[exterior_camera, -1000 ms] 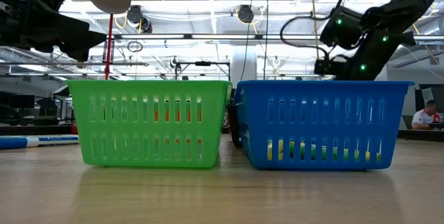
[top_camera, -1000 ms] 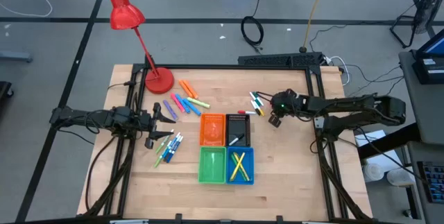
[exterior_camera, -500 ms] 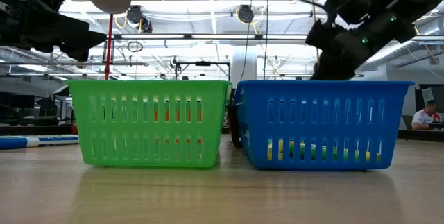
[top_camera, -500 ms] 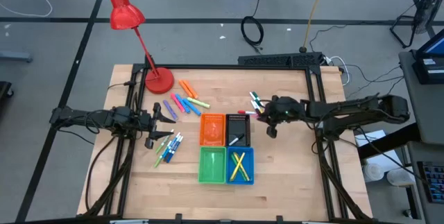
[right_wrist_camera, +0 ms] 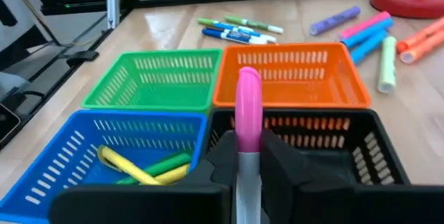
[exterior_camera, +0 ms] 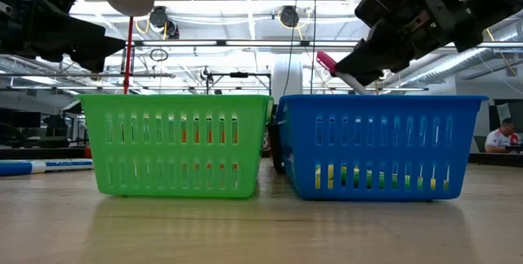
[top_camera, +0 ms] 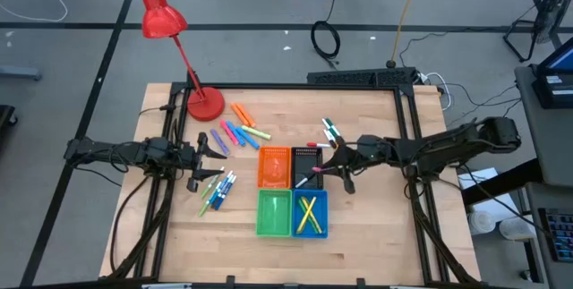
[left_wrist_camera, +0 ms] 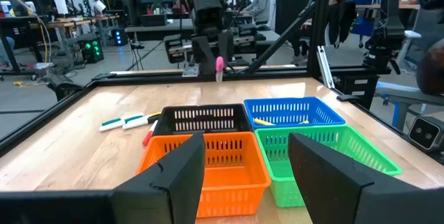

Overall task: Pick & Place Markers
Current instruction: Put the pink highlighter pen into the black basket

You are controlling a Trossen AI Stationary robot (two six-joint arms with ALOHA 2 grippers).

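Observation:
My right gripper (top_camera: 328, 165) is shut on a white marker with a pink cap (right_wrist_camera: 248, 106). It hovers over the right rim of the black bin (top_camera: 306, 159). The pink cap (exterior_camera: 327, 60) shows above the blue bin (exterior_camera: 376, 145) in the low view. My left gripper (top_camera: 215, 146) waits open at the table's left, its fingers (left_wrist_camera: 182, 175) apart with nothing between them. Loose markers lie flat on the table at far left (top_camera: 243, 130), near left (top_camera: 217, 191) and right of the bins (top_camera: 329, 131). Yellow markers (right_wrist_camera: 135, 168) lie in the blue bin. My right gripper pinches the marker's white barrel (right_wrist_camera: 247, 163) between its two fingers. The fingers come from the table's right, almost level and slanting a little down, and lie along the marker. Its pink cap end sticks out past the fingertips. The marker is lifted clear, above the bins.
Four small bins stand together mid-table: orange (top_camera: 275, 166), black, green (top_camera: 274, 213) and blue (top_camera: 310, 213). A red desk lamp (top_camera: 204, 103) stands at the far left. A dark frame rail (top_camera: 407, 119) runs along the table's edges.
My right gripper has gone from the table's right side toward the bins, rising a little. It has tipped from pointing down to nearly level and carries the pink-capped marker clear of the table.

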